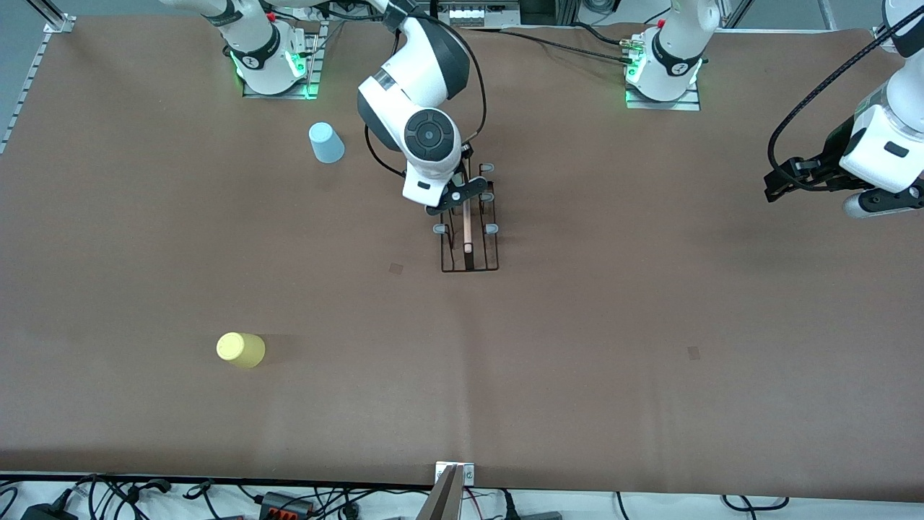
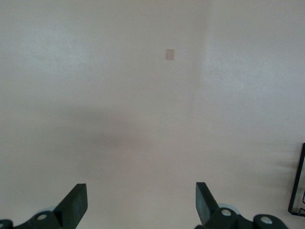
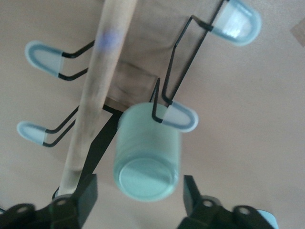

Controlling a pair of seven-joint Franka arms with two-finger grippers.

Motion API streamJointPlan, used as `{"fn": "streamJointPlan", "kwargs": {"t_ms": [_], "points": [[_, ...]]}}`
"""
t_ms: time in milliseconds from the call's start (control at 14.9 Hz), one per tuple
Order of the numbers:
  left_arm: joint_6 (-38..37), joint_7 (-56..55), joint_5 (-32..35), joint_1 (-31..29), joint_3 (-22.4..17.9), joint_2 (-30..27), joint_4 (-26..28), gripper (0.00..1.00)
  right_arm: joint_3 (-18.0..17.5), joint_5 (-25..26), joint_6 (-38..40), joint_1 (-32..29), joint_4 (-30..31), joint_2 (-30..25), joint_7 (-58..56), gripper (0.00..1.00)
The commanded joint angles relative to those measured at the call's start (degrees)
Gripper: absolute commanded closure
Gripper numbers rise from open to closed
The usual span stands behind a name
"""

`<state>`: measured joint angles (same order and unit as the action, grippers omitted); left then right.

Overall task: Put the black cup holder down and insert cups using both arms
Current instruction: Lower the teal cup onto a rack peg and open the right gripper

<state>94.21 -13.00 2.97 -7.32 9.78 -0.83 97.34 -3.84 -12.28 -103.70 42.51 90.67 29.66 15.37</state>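
The black cup holder stands mid-table, its wooden rod handle pointing at the front camera. My right gripper hangs over its end nearest the arm bases. In the right wrist view that gripper is open, and a gap shows on each side of the pale mint green cup, which sits on a grey-tipped peg beside the rod. The light blue cup and yellow cup stand toward the right arm's end. My left gripper is open and empty over bare table.
A corner of the holder's base shows at the edge of the left wrist view. Brown paper covers the table. Cables and power blocks lie along the edge nearest the front camera.
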Motion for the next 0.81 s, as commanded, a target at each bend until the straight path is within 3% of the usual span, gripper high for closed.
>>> {"fn": "streamJointPlan", "kwargs": {"t_ms": [0, 202, 336, 470, 739], "points": [[-0.52, 0.96, -1.3, -0.06, 0.15, -0.05, -0.92, 0.0, 0.67, 0.24, 0.25, 0.65, -0.75, -0.74, 3.34, 0.0], [-0.52, 1.05, -1.21, -0.06, 0.15, -0.05, -0.92, 0.0, 1.37, 0.23, 2.88, -0.23, -2.33, -4.51, 7.72, 0.0], [-0.52, 1.05, -1.3, -0.06, 0.15, -0.05, -0.92, 0.0, 4.52, 0.41, 6.91, -0.67, -7.05, -4.79, 11.16, 0.0], [-0.61, 1.05, -1.21, -0.06, 0.15, -0.05, -0.92, 0.0, 10.48, 1.72, 9.74, -0.67, -10.06, -4.79, 11.52, 0.0], [-0.52, 1.04, -1.21, -0.06, 0.15, -0.05, -1.01, 0.0, 21.83, 4.89, 8.0, -0.84, -10.25, -3.39, 11.79, 0.0]]}}
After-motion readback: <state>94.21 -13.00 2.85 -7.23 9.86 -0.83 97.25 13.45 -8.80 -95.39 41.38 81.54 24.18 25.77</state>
